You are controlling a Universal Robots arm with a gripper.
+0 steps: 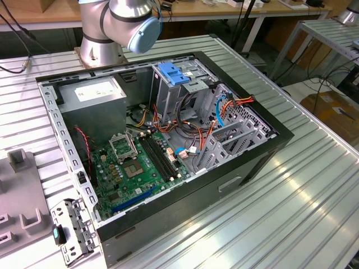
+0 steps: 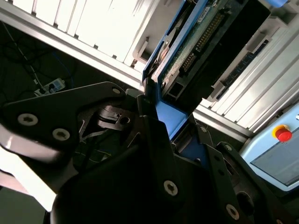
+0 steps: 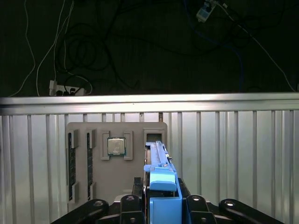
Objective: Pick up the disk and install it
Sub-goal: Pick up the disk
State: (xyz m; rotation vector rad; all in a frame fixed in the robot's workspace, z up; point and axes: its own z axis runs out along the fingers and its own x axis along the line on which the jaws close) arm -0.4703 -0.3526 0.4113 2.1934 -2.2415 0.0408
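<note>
1. Claw (image 3: 162, 191) state: clenched on the disk (image 3: 158, 156), gripping at its blue rail end, in the first wrist view.
2. Disk location: held edge-on over the grey fixture tray (image 3: 117, 179) on the counter (image 3: 233, 154), beside the processor (image 3: 116, 146).
3. Axis: the disk's long axis runs straight out from the claw, in line with the tray's open slot (image 3: 154, 135). Whether its far end touches the slot cannot be told.

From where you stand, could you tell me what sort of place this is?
Probably a robotics lab bench for computer assembly: a robot arm stands on a ribbed metal table beside an open computer case, a grey tray holds a processor chip, and the fingers grip the disk.
</note>
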